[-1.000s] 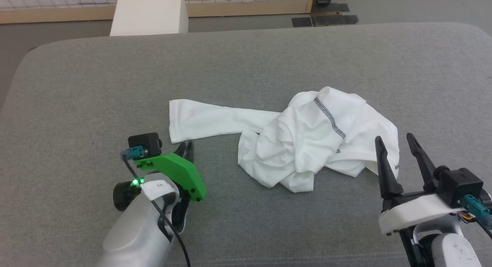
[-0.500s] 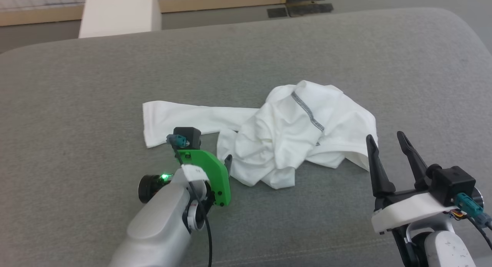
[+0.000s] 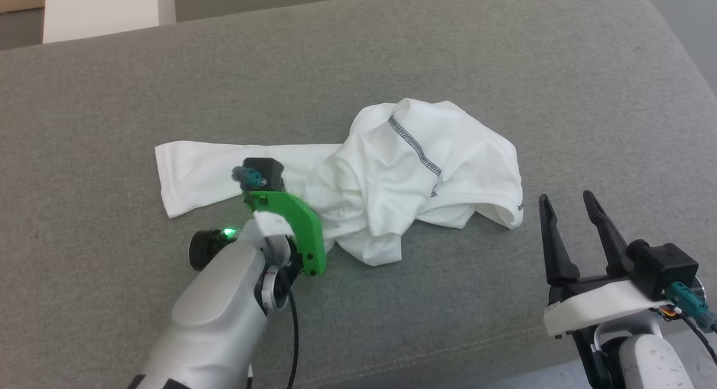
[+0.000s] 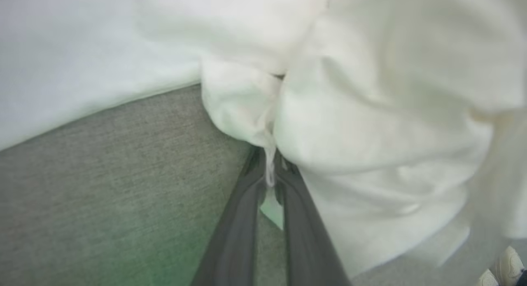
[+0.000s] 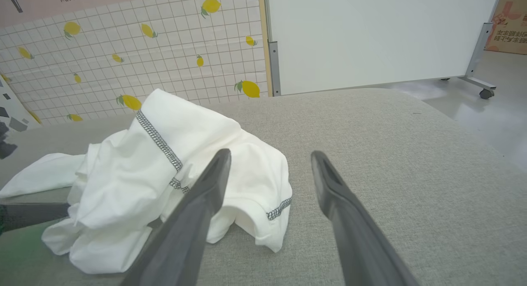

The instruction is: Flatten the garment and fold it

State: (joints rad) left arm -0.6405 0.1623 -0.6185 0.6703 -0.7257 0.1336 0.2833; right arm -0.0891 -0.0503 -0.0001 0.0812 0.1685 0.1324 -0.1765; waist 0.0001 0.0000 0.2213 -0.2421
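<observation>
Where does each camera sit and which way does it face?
Left wrist view: on the left wrist, facing along the left gripper, shut on the garment on the grey cushion.
Right wrist view: on the right wrist, facing across the cushion toward a lemon-tiled wall; right gripper open.
Head view: on the head, facing forward and down; both grippers show.
Shared: head and right wrist views show the garment's zigzag seam.
</observation>
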